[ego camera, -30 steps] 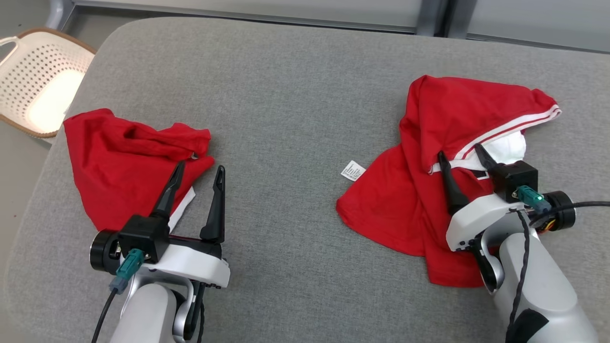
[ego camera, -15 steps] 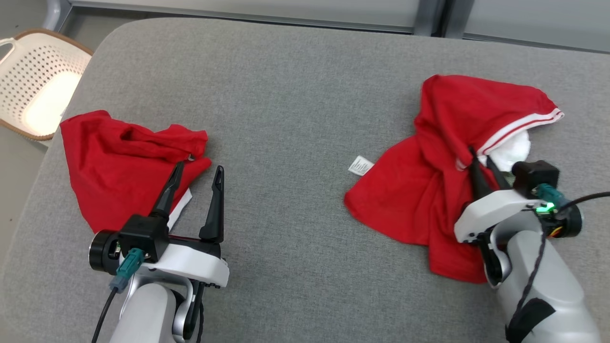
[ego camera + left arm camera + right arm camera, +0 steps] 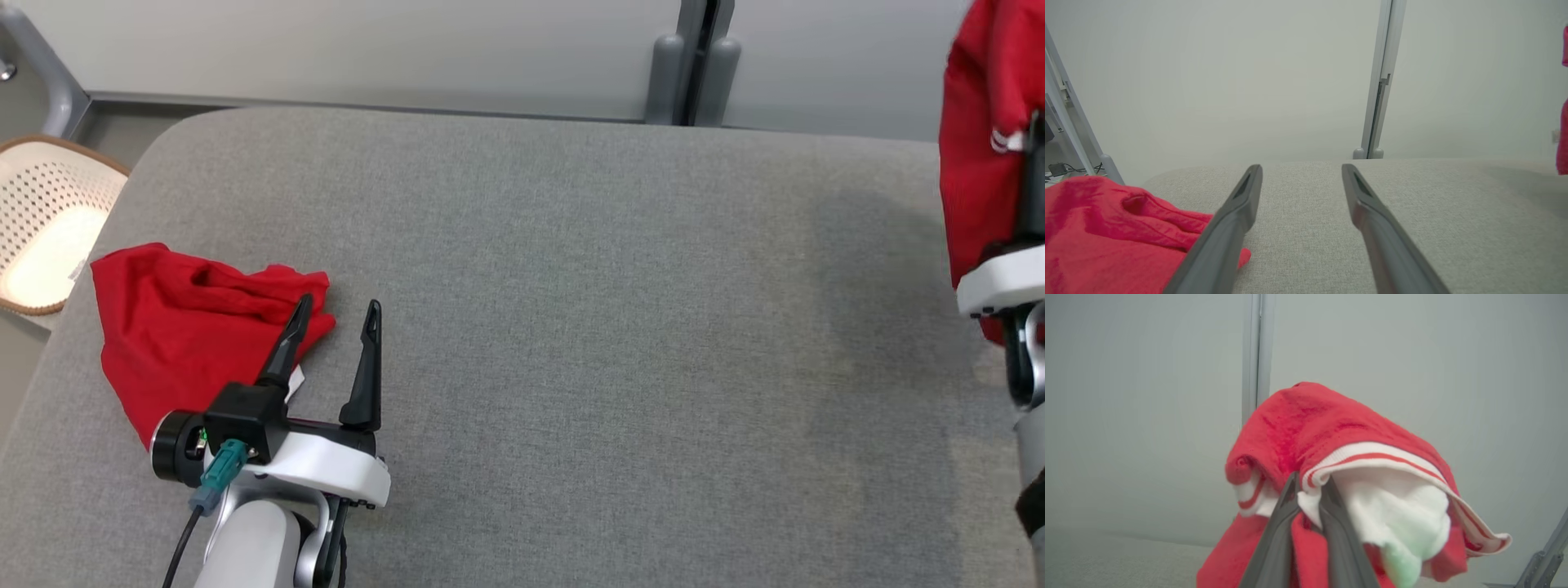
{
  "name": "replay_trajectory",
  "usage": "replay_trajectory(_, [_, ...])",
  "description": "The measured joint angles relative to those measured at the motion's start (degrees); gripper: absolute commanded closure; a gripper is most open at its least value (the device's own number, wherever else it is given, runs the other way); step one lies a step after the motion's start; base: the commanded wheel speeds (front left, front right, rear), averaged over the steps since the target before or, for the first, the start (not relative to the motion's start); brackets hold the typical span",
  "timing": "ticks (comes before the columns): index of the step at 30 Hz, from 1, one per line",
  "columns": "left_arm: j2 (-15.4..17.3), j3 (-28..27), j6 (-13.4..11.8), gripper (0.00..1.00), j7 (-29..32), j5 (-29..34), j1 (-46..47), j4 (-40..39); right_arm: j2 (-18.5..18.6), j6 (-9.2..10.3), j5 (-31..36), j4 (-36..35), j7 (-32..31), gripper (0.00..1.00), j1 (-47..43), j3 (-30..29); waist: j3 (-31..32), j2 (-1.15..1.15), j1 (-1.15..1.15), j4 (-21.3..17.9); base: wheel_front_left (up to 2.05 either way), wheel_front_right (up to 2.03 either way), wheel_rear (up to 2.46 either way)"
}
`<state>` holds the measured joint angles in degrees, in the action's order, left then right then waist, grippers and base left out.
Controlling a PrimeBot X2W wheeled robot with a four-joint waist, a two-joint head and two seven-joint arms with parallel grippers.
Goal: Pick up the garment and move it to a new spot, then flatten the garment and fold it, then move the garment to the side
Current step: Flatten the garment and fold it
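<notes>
Right tool [image 3: 1309,479]: the two fingers are pressing nearly together, clamping a fold of the red garment [image 3: 1331,424] just at its white, red-striped trim. The garment is hanging raised above the table [image 3: 522,343], at the far right edge of the head view, and draping over and around both fingers. White inner fabric is bulging out beside one finger in the right wrist view. Whether the lowest hem is clearing the surface, cannot tell; the arm's white wrist housing is covering that part.

Left tool [image 3: 338,302]: fingers are standing wide apart, gripping nothing, and pointing away from the robot low over the table's near left area. Its outer finger is overlapping the near edge of a second red cloth [image 3: 180,327] that is lying crumpled on the table's left side. Whether finger and cloth are touching, cannot tell. The inner finger is sitting over bare gray surface.

A pale perforated basket [image 3: 41,220] is standing off the table beyond its left corner. A gray upright post [image 3: 694,65] is rising against the pale wall behind the table's far edge.
</notes>
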<state>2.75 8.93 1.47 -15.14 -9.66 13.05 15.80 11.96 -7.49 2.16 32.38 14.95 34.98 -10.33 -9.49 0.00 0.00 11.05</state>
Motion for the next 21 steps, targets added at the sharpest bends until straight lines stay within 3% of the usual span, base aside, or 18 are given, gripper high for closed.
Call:
replay_trajectory(4, [0.0,0.3,-0.2,0.0,0.0,-0.1,-1.0,0.0,4.2,0.0,5.5,-4.6,-1.6,1.0,0.8,9.0,1.8,0.0,0.0,-0.5,0.0,0.0,0.0])
replay_trajectory(9, [0.1,0.1,0.0,0.0,0.0,-3.8,-1.2,0.0,8.8,-0.02,12.9,-5.3,-7.1,1.0,0.8,29.9,2.1,0.0,0.0,-0.4,0.0,0.0,0.0])
replay_trajectory(14, [0.1,0.8,0.6,0.0,0.0,-3.9,0.1,0.0,6.0,-0.09,12.6,2.1,-10.4,1.0,1.7,48.7,1.3,0.0,0.0,1.0,0.0,0.0,0.0])
replay_trajectory(18, [0.0,2.4,0.7,0.0,0.0,-4.3,0.8,0.1,1.8,-0.08,11.6,8.3,-9.6,1.0,4.2,55.8,0.7,0.0,0.0,2.9,0.0,0.0,0.0])
replay_trajectory(19, [0.0,2.7,0.7,0.0,0.0,-4.5,0.9,0.2,0.5,-0.08,11.3,9.6,-9.5,0.66,4.6,56.3,0.6,0.0,0.0,3.4,0.0,0.0,0.0])
replay_trajectory(20, [0.1,2.9,0.7,0.0,0.0,-4.5,0.8,0.4,-0.8,-0.08,10.7,11.0,-9.4,0.0,4.8,57.0,0.5,0.0,0.0,3.8,0.0,0.0,0.0])
replay_trajectory(21, [0.0,3.0,0.6,0.0,0.0,-4.5,0.8,0.6,-2.0,-0.08,10.4,12.2,-8.8,0.0,4.9,58.1,0.5,0.0,0.0,4.2,0.0,0.0,0.0])
